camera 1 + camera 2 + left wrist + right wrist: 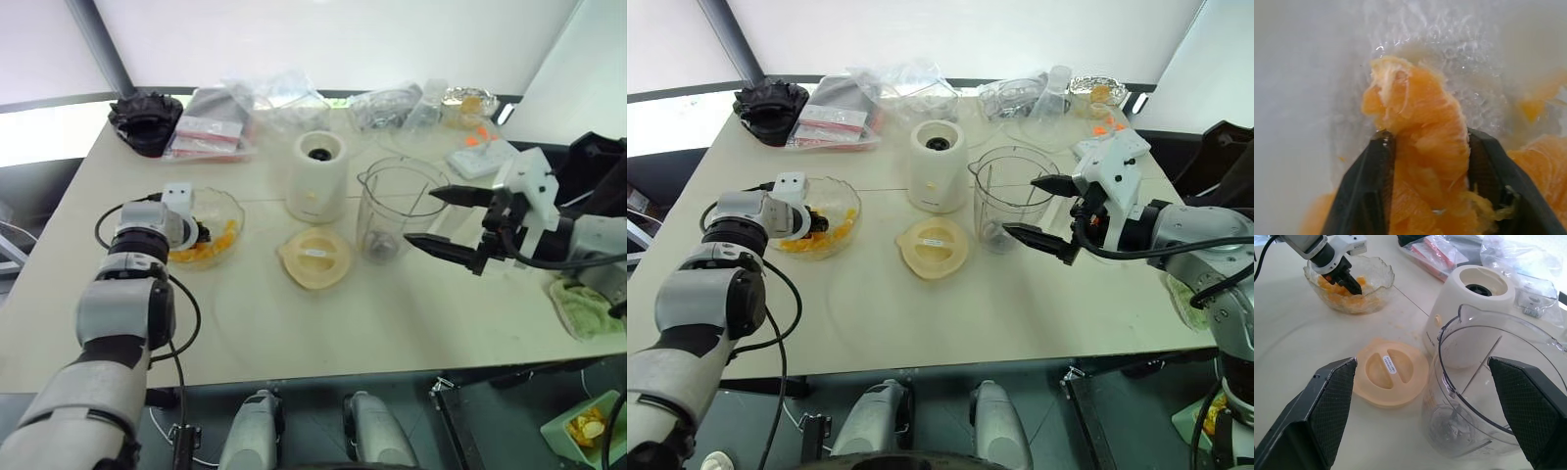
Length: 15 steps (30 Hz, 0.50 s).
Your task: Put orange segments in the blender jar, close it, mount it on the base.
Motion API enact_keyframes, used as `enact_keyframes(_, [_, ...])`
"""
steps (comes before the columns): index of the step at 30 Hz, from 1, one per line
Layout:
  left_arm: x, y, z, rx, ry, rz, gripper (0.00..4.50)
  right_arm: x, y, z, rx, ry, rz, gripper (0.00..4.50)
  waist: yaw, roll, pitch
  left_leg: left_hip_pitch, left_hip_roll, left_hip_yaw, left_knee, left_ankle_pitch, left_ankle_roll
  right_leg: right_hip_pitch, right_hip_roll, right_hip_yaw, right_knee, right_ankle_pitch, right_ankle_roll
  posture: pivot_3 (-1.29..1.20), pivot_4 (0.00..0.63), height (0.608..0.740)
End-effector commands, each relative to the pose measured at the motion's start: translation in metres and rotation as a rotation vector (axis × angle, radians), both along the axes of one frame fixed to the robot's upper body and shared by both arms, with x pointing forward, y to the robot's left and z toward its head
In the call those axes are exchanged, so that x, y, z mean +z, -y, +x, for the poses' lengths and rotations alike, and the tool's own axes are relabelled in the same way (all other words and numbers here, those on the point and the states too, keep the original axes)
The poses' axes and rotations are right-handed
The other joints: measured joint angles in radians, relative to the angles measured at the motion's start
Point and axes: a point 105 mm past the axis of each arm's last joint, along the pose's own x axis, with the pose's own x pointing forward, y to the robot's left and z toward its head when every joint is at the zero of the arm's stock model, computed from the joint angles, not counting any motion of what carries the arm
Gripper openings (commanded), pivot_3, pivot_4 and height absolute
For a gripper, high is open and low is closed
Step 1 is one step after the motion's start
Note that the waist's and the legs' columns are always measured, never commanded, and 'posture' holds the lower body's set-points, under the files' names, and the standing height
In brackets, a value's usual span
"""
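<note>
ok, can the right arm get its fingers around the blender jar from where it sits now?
Probably yes. The right gripper is wide open and higher than the blender jar, right beside it, nothing between them. The lid and base sit off to the jar's far side, clear of the approach.

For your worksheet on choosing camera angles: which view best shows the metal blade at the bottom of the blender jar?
The right wrist view: it looks down through the blender jar wall onto the blade. The left and right eye views show the blade as a small dark shape at the jar's bottom. The left wrist view shows an orange segment instead.
</note>
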Motion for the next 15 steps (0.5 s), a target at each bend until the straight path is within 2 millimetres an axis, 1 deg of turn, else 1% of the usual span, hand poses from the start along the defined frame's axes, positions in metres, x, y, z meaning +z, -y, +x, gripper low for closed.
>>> enact_keyframes(1, [-0.0182,0.002,-0.0086,0.009,-0.057,-0.031,2.22,0.0129,0.0005,-0.0032,0.0,0.067,-0.009,4.5,-0.002,0.0,0.0,0.0,0.0,0.0,0.001,0.0,0.0,0.0,0.0,0.0,0.0,0.0,0.0,0.0,0.15,0.74])
enact_keyframes(5, [-0.0178,0.001,-0.0077,0.023,-0.041,-0.047,2.22,0.0119,0.0007,-0.0027,-0.001,0.066,-0.009,4.5,-0.002,0.0,0.0,0.0,0.0,0.0,0.002,0.0,0.0,0.001,0.0,0.0,0.001,0.0,0.0,0.0,0.15,0.74])
enact_keyframes(8, [-0.018,-0.0001,-0.0077,0.034,-0.034,-0.058,1.29,0.0115,0.0003,-0.0021,0.001,0.066,-0.009,4.5,-0.002,0.0,0.0,0.0,0.0,0.0,0.002,0.0,0.0,0.001,0.0,0.0,0.001,0.0,0.0,0.0,0.15,0.74])
enact_keyframes(10, [-0.018,-0.0006,-0.0078,0.039,-0.032,-0.058,0.31,0.0116,0.0002,-0.0015,0.001,0.066,-0.008,4.5,-0.001,0.0,0.0,0.0,0.0,0.0,0.002,0.0,0.0,0.001,0.0,0.0,0.001,0.0,0.0,0.0,0.15,0.74])
enact_keyframes(11, [-0.0182,-0.0008,-0.0082,0.04,-0.034,-0.059,0.04,0.0116,0.0001,-0.0012,0.003,0.066,-0.008,4.5,-0.001,0.0,0.0,0.0,0.0,0.0,0.002,0.0,0.0,0.001,-0.001,0.0,0.001,0.0,0.0,0.0,0.15,0.74])
enact_keyframes(15, [-0.018,-0.0011,-0.0088,0.039,-0.032,-0.07,0.04,0.0111,-0.0001,-0.0002,0.006,0.067,-0.009,4.5,-0.005,0.0,0.0,0.0,0.0,0.0,0.003,0.0,0.0,0.001,-0.001,0.0,0.001,0.0,0.0,0.0,0.15,0.74])
